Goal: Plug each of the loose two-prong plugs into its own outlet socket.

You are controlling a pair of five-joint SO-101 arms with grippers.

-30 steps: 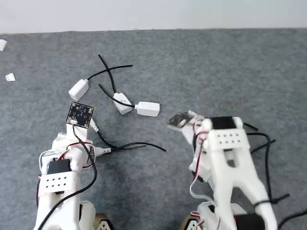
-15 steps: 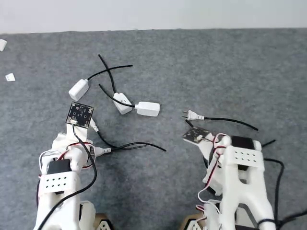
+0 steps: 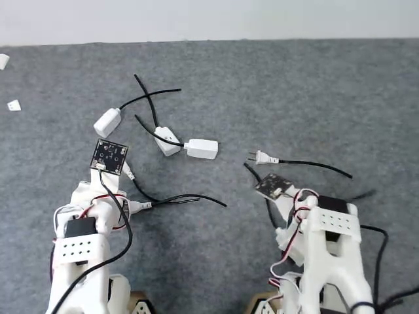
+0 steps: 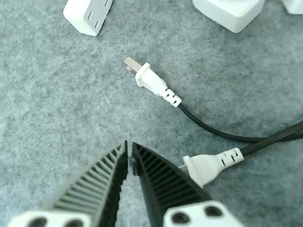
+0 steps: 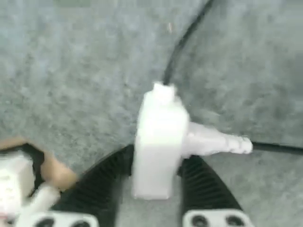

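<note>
The right end effector (image 5: pixel 157 158) is closed on a corded socket (image 5: pixel 158 137). This white block stands upright between the two black fingers, and its black cord leaves from the far end. Just beyond it on the grey worktop (image 3: pixel 294 85) lies a white plug (image 5: pixel 215 141). The plug's ribbed tail and cable run off sideways, and its prong end is hidden behind the block, so contact between the two cannot be judged. In the high view another white plug (image 3: pixel 263 157) lies just ahead of the right arm. Its long axis runs across the worktop, with the prongs aimed at the view's left toward an end socket (image 3: pixel 201 149) that lies well apart.

The left end effector (image 4: pixel 128 147) is drawn together to a thin slit and has hold of nothing. Ahead of its tips lies the near plug (image 4: pixel 150 81), apart from them. It is set diagonally, with its prongs pointing away from the fingers toward a slotted socket (image 4: pixel 87 14) whose two slots face up. A second plug (image 4: pixel 210 166) lies just beside one finger, its prong end hidden behind that finger.
</note>
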